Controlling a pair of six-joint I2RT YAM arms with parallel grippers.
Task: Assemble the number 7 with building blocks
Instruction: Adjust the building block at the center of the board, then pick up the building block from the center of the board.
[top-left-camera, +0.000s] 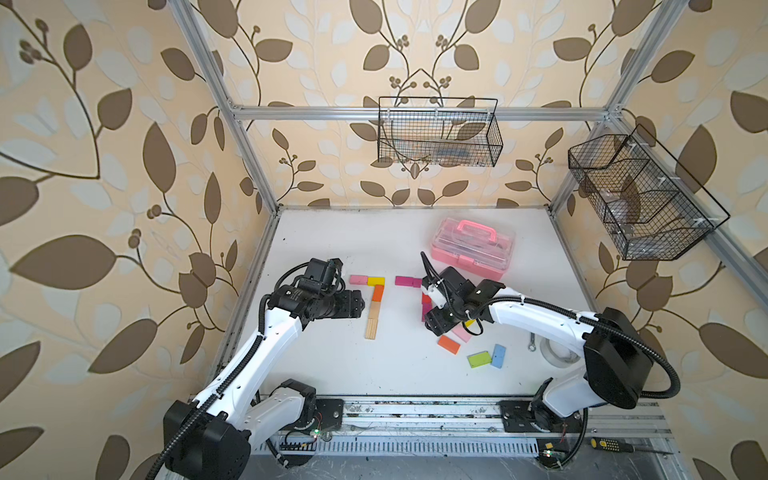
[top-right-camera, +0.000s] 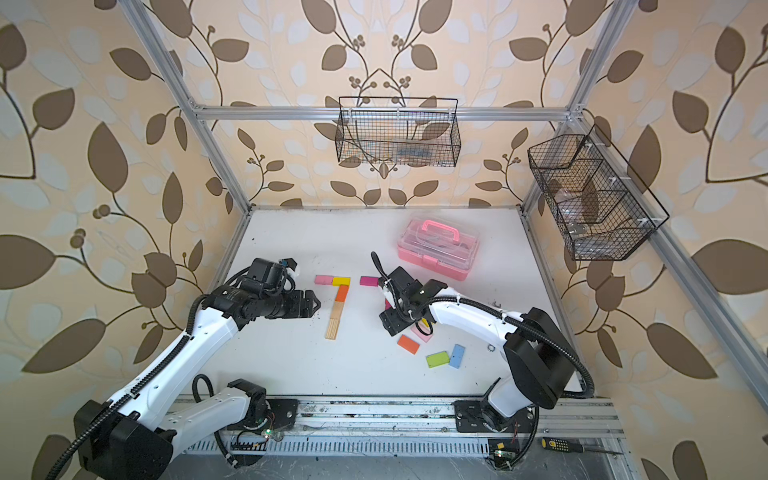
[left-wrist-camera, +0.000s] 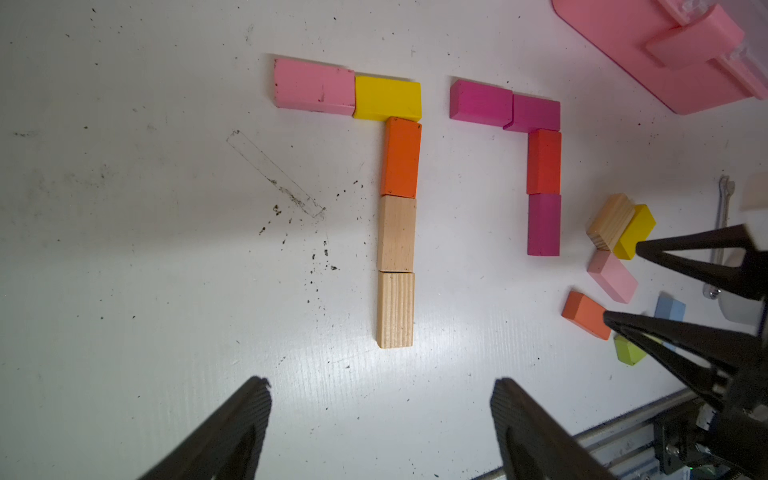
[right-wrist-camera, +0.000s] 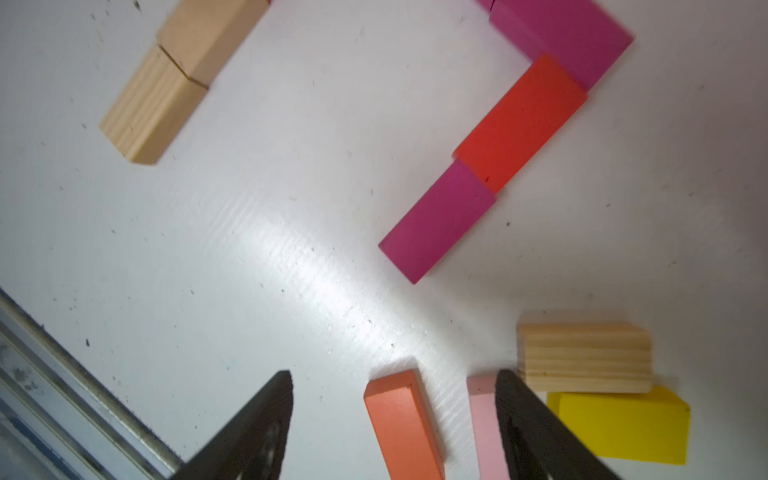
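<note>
- The five-block 7 (left-wrist-camera: 395, 199) lies flat on the white table (top-left-camera: 353, 365), on the left arm's side. Its top bar is a pink block (left-wrist-camera: 313, 86) touching a yellow block (left-wrist-camera: 387, 99).
- Its stem runs down from the yellow end and is set end to end: an orange stem block (left-wrist-camera: 400, 157), a plain wood block (left-wrist-camera: 396, 233), then a striped wood block (left-wrist-camera: 395, 309).
- The four-block 7 (left-wrist-camera: 540, 166) lies just beside it, toward the right arm. Two magenta blocks (left-wrist-camera: 480, 102) form the bar, and a red block (left-wrist-camera: 543, 161) and a dark magenta block (left-wrist-camera: 543, 224) form a shorter stem.
- Loose blocks lie near that stem's lower end. A loose wood block (left-wrist-camera: 610, 220) touches a loose yellow block (left-wrist-camera: 636, 230), with a pale pink block (left-wrist-camera: 613, 276) and a loose orange block (left-wrist-camera: 585, 313) close by.
- A green block (top-left-camera: 478, 359) and a blue block (top-left-camera: 498, 356) lie side by side, nearer the arm bases.
- The left end effector (left-wrist-camera: 380, 399) has its fingers spread wide with nothing between them. In both top views it sits beside the five-block 7's stem, clear of the blocks.
- The right end effector (right-wrist-camera: 395, 386) is also spread and grips nothing. It hangs over the loose blocks, and in its wrist view the loose orange and pale pink blocks show between its fingers.
- A pink case (top-left-camera: 473, 249) stands behind the four-block 7, toward the back of the table.
</note>
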